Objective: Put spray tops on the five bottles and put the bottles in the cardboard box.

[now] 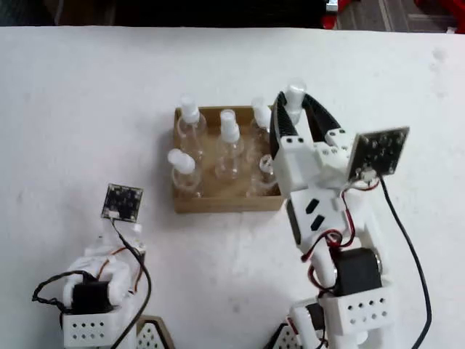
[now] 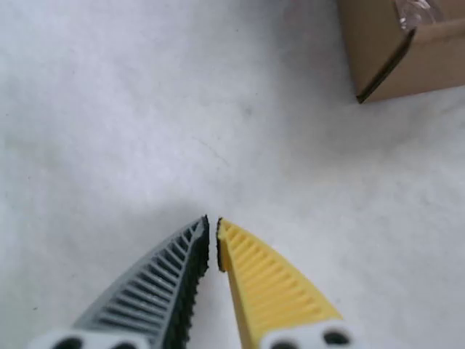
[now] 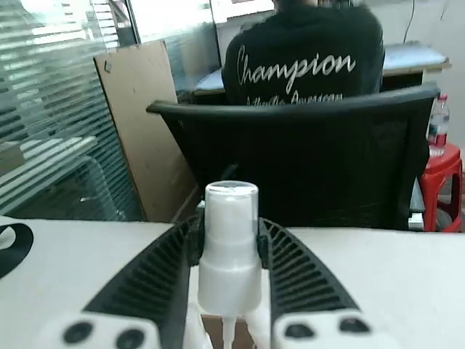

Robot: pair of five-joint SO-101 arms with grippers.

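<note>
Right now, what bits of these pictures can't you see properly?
- High view: the clear plastic bottle in the brown cardboard box's near right corner; the right gripper covers part of it, so its neck is unclear.
- Right wrist view: the white plastic spray top's thin tube, cut off by the picture's edge.
- Left wrist view: the box runs off the picture's edge, hiding most of its inside.

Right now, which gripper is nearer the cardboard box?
Right. The right gripper hangs over the right side of the cardboard box, holding a spray top. The left gripper is down by the table, off the box's near-left corner, apart from it.
</note>
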